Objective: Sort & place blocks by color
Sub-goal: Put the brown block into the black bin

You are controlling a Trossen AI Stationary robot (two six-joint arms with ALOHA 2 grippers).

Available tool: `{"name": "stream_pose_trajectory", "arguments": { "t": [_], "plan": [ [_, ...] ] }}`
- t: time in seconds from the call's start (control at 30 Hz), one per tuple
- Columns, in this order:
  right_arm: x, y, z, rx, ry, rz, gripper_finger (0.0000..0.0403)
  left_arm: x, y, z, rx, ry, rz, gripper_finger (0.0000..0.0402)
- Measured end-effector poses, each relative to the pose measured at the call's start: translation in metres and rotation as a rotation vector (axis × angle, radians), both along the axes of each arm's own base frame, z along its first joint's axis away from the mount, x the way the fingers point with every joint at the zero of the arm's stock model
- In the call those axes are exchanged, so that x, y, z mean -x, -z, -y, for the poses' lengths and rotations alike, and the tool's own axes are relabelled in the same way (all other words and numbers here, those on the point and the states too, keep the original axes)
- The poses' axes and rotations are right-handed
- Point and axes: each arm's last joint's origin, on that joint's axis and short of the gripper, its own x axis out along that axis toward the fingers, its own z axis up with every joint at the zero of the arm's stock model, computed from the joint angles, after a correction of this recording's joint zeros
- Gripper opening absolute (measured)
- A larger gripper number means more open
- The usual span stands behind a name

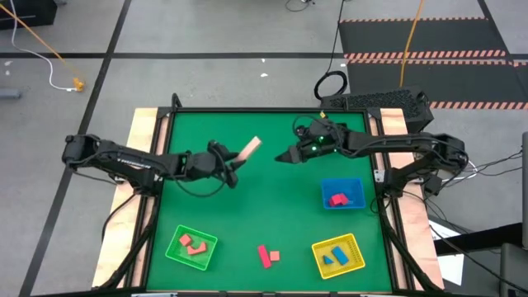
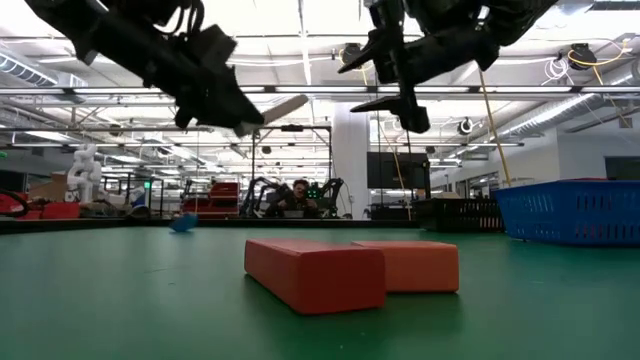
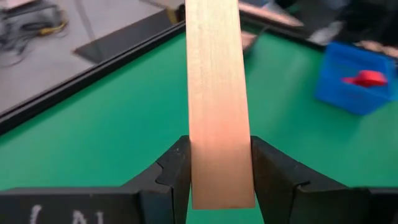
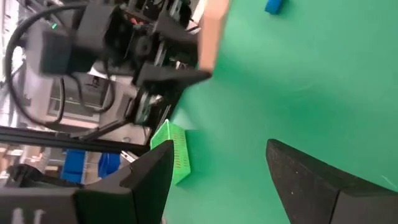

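Note:
My left gripper [image 1: 238, 167] hangs over the table's middle left, shut on a long tan block [image 1: 250, 150], well above the green surface [image 2: 285, 108]. My right gripper [image 1: 285, 156] stands open just to its right, facing it, with nothing between its fingers [image 4: 217, 162]. A red bar and an orange block [image 1: 266, 256] lie side by side flat on the table near the front edge [image 2: 315, 272]. Red and pink blocks lie in the green tray [image 1: 191, 246], blue blocks in the yellow tray [image 1: 338, 254], and a red block in the blue tray [image 1: 342, 194]. My left gripper pinches the tan block near its one end [image 3: 221, 186], one finger [image 3: 177, 168] on each long side. The block lies along the fingers and sticks out ahead of them. It is lifted clear of the table, slanting toward the far right.
A small blue block [image 2: 182, 222] lies far back on the table. The black mesh basket [image 1: 379, 103] sits beyond the far right corner. Open green surface lies between the trays and the arms.

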Motion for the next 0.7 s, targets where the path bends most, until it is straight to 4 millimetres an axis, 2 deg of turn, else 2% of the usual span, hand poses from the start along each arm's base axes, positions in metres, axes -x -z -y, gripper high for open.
{"name": "stream_pose_trajectory", "arguments": {
  "t": [0.27,0.57,0.7],
  "plan": [
    [-0.016,0.002,0.005,-0.024,-0.03,0.125,0.0247,-0.002,0.0,0.015,-0.011,0.067,0.008,0.0132],
    [-0.033,0.024,0.01,-0.058,-0.014,0.131,0.0247,-0.005,0.006,0.023,-0.06,0.128,-0.043,0.0132],
    [-0.038,0.026,0.012,-0.041,-0.01,0.184,0.0247,-0.007,0.014,0.024,-0.073,0.14,-0.089,0.0132]
  ]
}}
